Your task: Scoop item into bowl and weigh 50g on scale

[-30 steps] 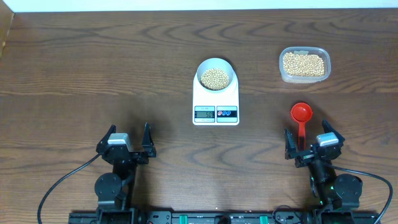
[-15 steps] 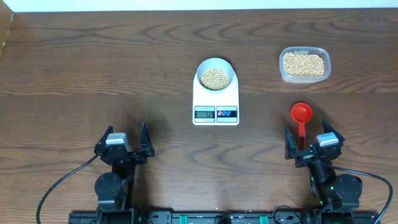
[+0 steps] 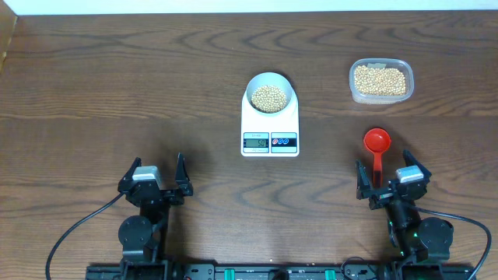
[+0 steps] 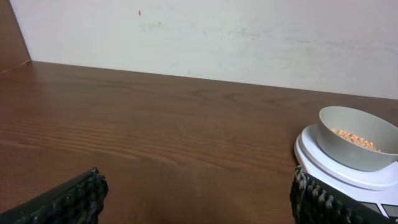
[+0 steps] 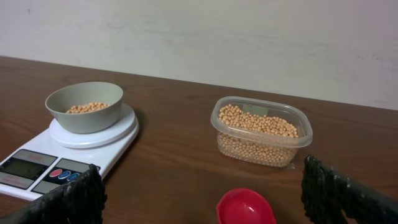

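Note:
The pale bowl [image 3: 270,93] stands on the white scale [image 3: 270,128] at the table's middle, with tan beans [image 3: 269,97] inside. The wrist views show it too: bowl [image 4: 357,145] on scale [image 4: 323,167], and bowl [image 5: 84,106] on scale [image 5: 56,155]. More beans [image 3: 380,80] fill a clear tub [image 3: 380,96], also the tub [image 5: 261,132]. A red scoop [image 3: 377,142] lies empty on the table, its handle pointing at my right gripper [image 3: 387,180], which stands open around it; the scoop's handle shows between the jaws. My left gripper [image 3: 156,176] is open over bare wood at front left.
The table is dark brown wood [image 3: 117,85]. A white wall [image 4: 205,34] runs along its far edge. Both arm bases and their cables sit at the near edge.

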